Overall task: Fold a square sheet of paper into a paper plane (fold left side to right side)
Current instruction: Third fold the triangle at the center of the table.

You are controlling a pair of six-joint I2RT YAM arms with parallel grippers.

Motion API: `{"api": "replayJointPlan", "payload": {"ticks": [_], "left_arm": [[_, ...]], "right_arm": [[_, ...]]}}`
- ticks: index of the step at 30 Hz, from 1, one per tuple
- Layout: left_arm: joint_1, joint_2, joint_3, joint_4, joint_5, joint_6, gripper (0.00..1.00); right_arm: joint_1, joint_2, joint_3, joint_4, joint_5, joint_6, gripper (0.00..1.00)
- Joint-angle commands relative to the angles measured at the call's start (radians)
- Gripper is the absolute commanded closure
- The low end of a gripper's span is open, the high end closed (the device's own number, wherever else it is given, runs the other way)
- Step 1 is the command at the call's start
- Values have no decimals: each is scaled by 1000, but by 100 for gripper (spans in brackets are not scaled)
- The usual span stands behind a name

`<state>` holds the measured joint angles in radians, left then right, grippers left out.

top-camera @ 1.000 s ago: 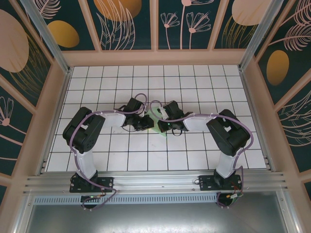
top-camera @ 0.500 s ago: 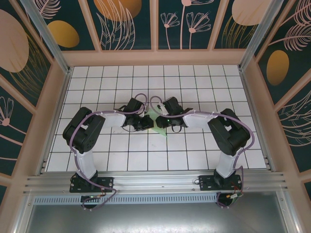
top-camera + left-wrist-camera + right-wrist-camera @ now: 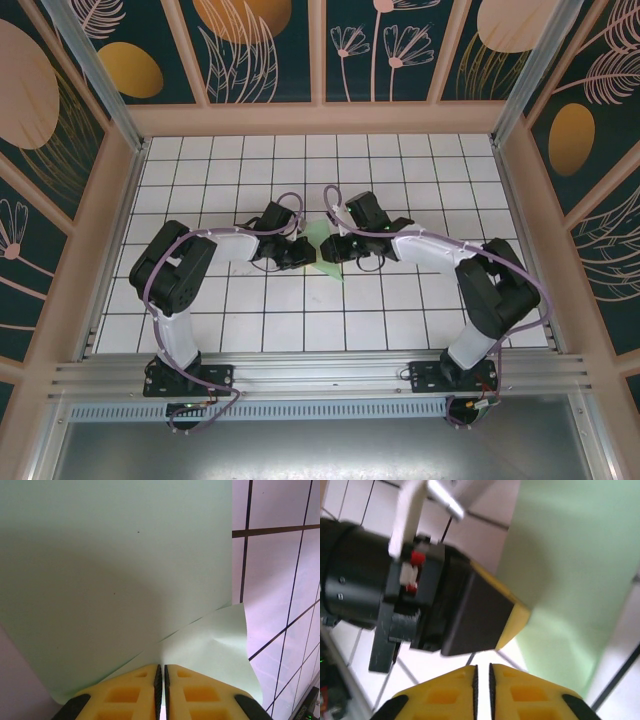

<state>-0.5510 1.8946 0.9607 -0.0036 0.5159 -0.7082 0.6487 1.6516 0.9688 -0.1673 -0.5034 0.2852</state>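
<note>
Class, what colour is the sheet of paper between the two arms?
The sheet of paper is plain pale mint green, clearest in the left wrist view.

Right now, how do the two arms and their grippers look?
The left arm and right arm have white links and black joints, with a lilac cable along each. The left gripper and right gripper have yellow fingers with black edges.

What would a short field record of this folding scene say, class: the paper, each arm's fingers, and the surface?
paper: mint-green sheet of paper, bent, with a flap curling by the left fingers
left fingers: shut on the sheet's edge
right fingers: slightly open, nothing seen between them, beside the sheet
surface: white grid-tiled table
</note>
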Motion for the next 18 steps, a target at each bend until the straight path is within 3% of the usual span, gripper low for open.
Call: {"api": "replayJointPlan", "payload": {"ticks": [1,18], "left_arm": [[-4,55,-22,-67,-82,13,86],[-4,54,-13,-84,-86,22,86]], "right_arm": [[2,55,-25,-32,-120,76,85],[-20,166,-14,-96,-11,76,85]]}}
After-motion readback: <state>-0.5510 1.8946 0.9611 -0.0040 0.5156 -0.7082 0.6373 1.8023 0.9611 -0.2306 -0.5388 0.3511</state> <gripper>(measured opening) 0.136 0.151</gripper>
